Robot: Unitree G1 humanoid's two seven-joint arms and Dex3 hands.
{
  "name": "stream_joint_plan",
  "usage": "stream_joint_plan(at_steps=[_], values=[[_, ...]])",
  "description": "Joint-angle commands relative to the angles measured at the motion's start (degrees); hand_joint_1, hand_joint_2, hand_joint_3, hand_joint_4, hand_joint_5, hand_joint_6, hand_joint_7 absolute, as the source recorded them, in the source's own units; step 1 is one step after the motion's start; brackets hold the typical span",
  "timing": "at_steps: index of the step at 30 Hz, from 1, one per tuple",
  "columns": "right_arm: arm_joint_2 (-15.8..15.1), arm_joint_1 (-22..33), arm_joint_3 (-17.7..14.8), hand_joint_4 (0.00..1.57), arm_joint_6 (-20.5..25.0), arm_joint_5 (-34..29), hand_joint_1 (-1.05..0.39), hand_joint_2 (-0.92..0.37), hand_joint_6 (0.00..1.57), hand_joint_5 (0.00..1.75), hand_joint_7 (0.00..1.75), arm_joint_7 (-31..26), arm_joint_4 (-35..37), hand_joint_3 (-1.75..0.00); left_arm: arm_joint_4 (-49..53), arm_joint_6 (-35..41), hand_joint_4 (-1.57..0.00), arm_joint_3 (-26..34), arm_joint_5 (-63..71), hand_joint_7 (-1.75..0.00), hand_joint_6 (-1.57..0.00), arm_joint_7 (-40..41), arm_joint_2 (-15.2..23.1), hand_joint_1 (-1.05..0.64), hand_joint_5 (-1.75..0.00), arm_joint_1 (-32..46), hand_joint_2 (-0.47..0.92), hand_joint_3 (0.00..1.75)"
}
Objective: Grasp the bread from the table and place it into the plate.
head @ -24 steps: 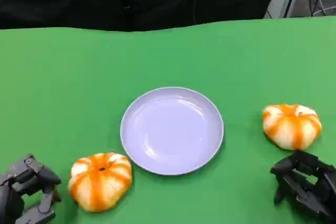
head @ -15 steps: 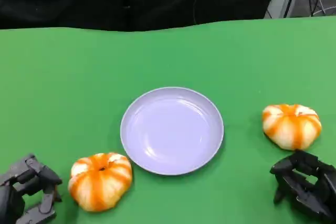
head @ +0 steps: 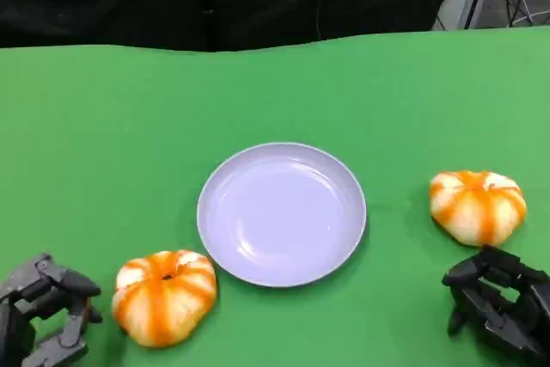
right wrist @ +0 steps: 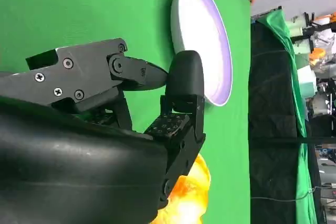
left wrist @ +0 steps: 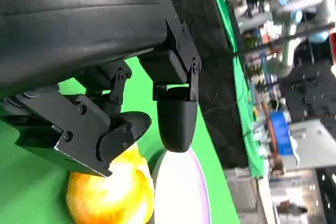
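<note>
You've got two pcs of bread on the green table point(head: 103, 126), one each side of the lavender plate point(head: 282, 214), which sits approx. centre w/ nothing in it. The left bread point(head: 163, 296), an orange-and-white striped bun, lies near the plate's lower-left rim, not touching it. The right bread point(head: 477, 205) lies well apart from the plate's right edge.

Your left hand point(head: 45, 311) is at the lower-left corner, just beside the left bread; fingers apart, nothing held. In the left wrist view its fingers point(left wrist: 176, 114) spread w/ the bun point(left wrist: 113, 192) and plate rim point(left wrist: 181, 192) beyond them, no contact that you can see.

Your right hand point(head: 498, 302) is at the lower-right corner, just below the right bread, a narrow strip of green between them. Fingers apart, holding nothing. The right wrist view shows its fingers point(right wrist: 184, 82) parted over the table, the bun point(right wrist: 186, 198) close beside the hand and the plate point(right wrist: 205, 40) farther off.
</note>
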Motion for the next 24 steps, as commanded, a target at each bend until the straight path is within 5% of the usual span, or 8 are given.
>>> stream_joint_plan(at_steps=[1,6,9,14,24], values=[[-0.78,0.36,-0.39,0.59,-0.11,0.49,-0.24,-0.92,0.69,1.75,1.18,0.25,-0.25,-0.5,-1.43,0.89,-0.91,0.7,-3.41,-0.49,-1.05,-1.16,-0.41,-0.04,-0.87,0.33,0.89,0.51],[-0.69,0.3,-0.45,0.6,0.13,0.51,-0.23,-0.92,0.69,1.74,1.18,-0.05,-0.47,-0.5,-2.61,1.91,-0.95,0.57,-7.15,-0.09,-1.04,-5.44,-0.46,-0.1,-0.33,0.44,0.92,0.25],[-0.63,0.35,-0.44,0.61,0.33,0.64,-0.23,-0.92,0.69,1.74,1.18,0.05,-0.69,-0.5,-2.85,0.91,-0.91,0.53,-7.35,-0.01,-0.94,-6.77,-0.22,-0.18,-0.11,0.7,0.92,0.13],[-0.61,0.48,-0.35,0.59,0.49,0.54,-0.23,-0.92,0.69,1.74,1.19,0.02,-0.93,-0.51,-2.19,-2.88,-0.73,0.13,-0.82,0.0,-0.74,-4.05,1.52,-0.5,-0.01,1.31,0.92,0.13],[-0.48,0.52,-0.37,0.6,0.47,0.62,-0.23,-0.92,0.69,1.74,1.2,0.0,-1.12,-0.51,-7.56,-4.23,-0.54,-1.56,18.92,0.0,-0.57,8.34,4.92,-0.68,0.0,4.84,0.92,0.13]])
